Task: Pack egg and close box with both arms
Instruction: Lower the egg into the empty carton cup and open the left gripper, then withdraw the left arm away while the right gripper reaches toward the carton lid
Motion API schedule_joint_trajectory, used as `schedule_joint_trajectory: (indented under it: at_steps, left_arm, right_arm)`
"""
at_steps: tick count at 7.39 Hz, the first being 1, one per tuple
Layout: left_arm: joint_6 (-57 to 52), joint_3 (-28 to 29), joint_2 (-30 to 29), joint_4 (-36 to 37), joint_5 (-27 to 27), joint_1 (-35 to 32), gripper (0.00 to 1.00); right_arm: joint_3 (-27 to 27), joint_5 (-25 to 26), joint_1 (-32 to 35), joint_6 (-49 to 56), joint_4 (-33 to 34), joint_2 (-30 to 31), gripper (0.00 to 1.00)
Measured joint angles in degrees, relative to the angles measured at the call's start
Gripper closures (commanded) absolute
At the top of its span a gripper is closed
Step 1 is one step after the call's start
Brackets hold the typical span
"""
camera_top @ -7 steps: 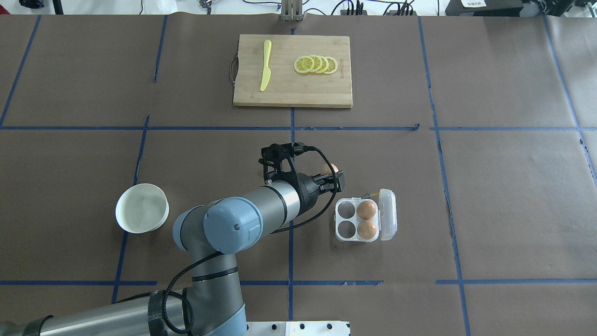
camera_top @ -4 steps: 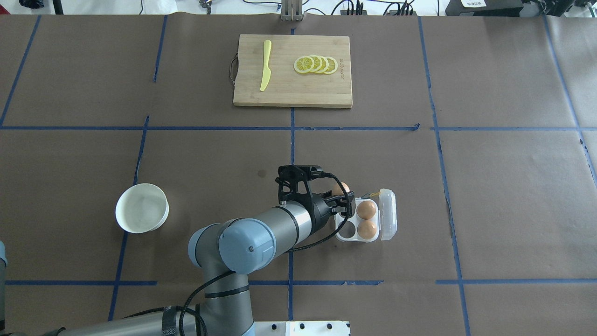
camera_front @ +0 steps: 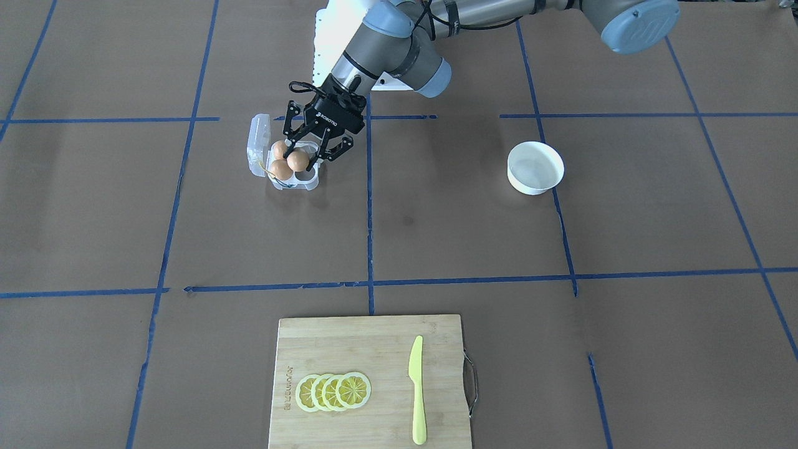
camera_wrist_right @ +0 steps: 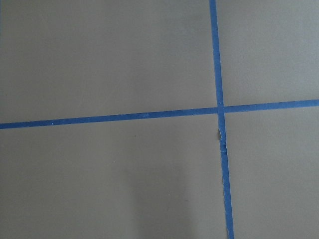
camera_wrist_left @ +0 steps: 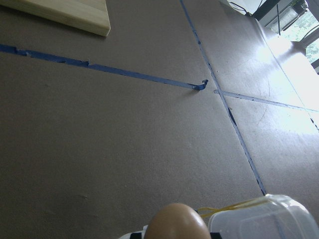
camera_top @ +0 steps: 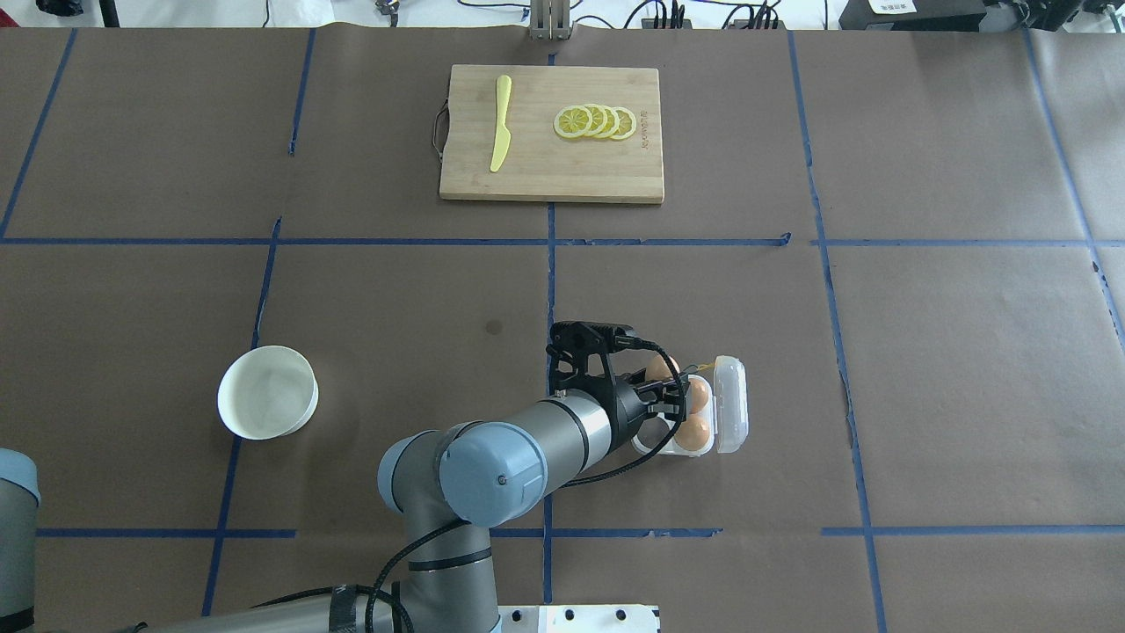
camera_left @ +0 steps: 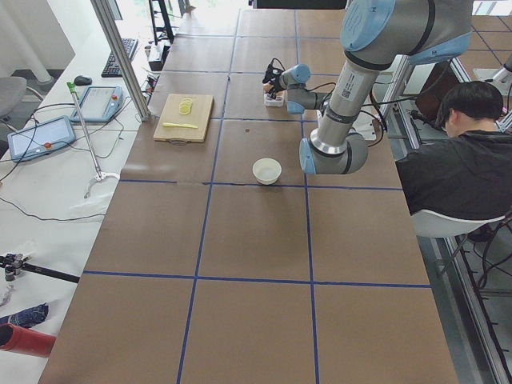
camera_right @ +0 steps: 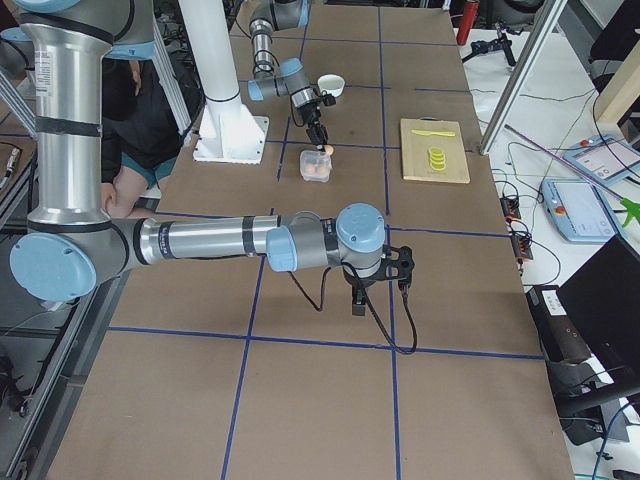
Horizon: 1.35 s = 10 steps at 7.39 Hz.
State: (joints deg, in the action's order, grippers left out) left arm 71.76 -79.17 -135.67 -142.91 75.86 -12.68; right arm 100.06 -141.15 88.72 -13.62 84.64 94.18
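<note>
My left gripper is shut on a brown-orange egg and holds it just above the left side of the clear egg box. Two more eggs sit in the box's right cells. The clear lid is open and lies to the right, with a yellow string at its far end. In the front-facing view the held egg hangs between the fingers over the box. The left wrist view shows the egg and the lid. My right gripper shows only in the exterior right view, open and empty.
A white bowl stands to the left of the left arm. A wooden cutting board with a yellow knife and lemon slices lies at the far middle. Blue tape lines cross the brown table cover.
My left gripper has carried the egg to the right and toward the robot, from beside the box to above its left cells. The box and bowl have not moved.
</note>
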Motion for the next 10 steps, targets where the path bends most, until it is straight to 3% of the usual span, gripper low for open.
schedule_joint_trajectory:
  at_steps: [1,7,8,10]
  left_arm:
    - [0.0,0.0,-0.1,0.0,0.0,0.0,0.01]
    - [0.4,-3.3,0.1,0.9,1.1,-2.2,0.0]
    - [0.3,-4.8,0.3,3.6,3.6,-3.8,0.0]
    - [-0.5,-10.7,0.6,17.2,10.6,-8.2,0.0]
  right_arm:
    - [0.0,0.0,0.0,0.0,0.0,0.0,0.0]
    - [0.4,-0.3,0.0,-0.1,-0.2,-0.2,0.0]
    - [0.9,-0.6,-0.1,-0.1,-0.5,-0.3,0.0]
    - [4.2,-0.7,-2.1,-4.1,-0.8,-0.4,0.0]
